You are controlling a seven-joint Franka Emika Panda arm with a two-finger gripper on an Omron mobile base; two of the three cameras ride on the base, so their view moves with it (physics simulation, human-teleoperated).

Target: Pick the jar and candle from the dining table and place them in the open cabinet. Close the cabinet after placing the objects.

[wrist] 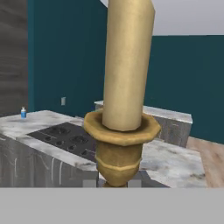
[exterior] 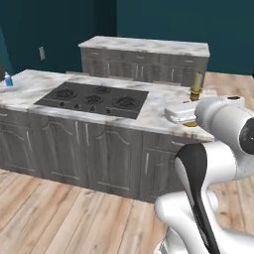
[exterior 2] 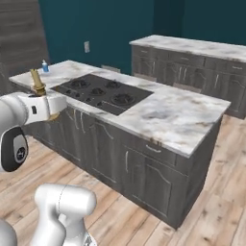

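Hand view puts the candle (wrist: pixel 124 100) upright right before you, the gripper (wrist: pixel 115 183) clamped on its brass holder, lifted beside the dining table (exterior: pixel 154 111). Swing too fast toward the cabinet and the tall taper may tip or slip out.

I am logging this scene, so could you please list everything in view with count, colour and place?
candle: one, pale yellow in a brass holder, held upright at the island's near edge.
dining table: one, marble top, dark grey base, centre.
cooktop: one, black, inset in the island.
bottle: one, small, blue, far island corner.
back counter: one, marble over grey cabinets, by the teal wall.
wall outlet: one, pale, teal wall.
gripper: one, shut on the candle holder.
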